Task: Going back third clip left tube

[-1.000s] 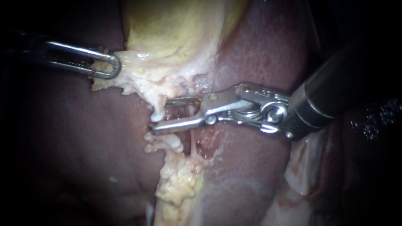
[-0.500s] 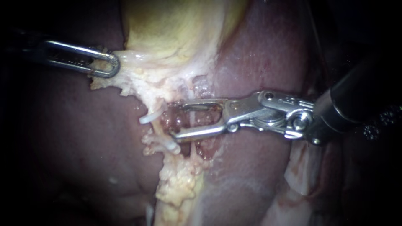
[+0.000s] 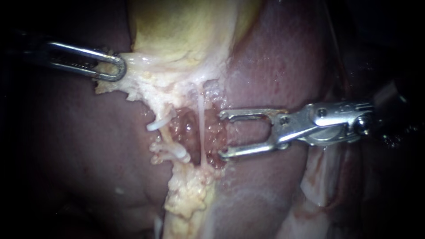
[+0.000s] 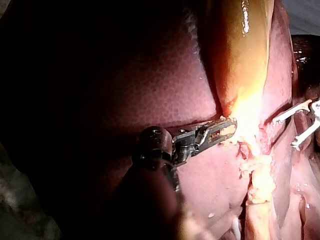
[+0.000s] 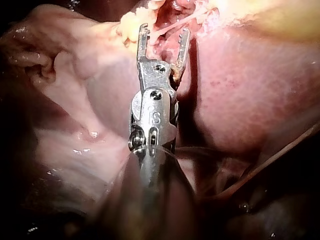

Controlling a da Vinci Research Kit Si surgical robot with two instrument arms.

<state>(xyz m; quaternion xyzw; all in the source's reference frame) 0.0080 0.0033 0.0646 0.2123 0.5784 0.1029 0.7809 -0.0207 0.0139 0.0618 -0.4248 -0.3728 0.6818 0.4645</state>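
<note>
Left instrument (image 3: 116, 67) is clamped on the pale fringe of the gallbladder (image 3: 186, 31), holding it out to the left. I reckon that's the whole reason the left tube (image 3: 164, 135) and the raw bed beside it are stretched open enough to see. Two white clips (image 3: 156, 125) show on that tube, one farther and one nearer; a third I can't pick out.

My right instrument (image 3: 222, 134) sits to the right of all that, jaws wide apart with nothing in them. Its tips are just right of a second thin pale tube (image 3: 201, 128), which runs from the gallbladder down to the fatty lump (image 3: 190, 190) on the near side.

So the job from here is sliding out to the right over the liver (image 3: 274, 66). Nothing blocks that way as far as I can see. Only worry is that thin tube close to the tips, so back straight out, no swinging left.
</note>
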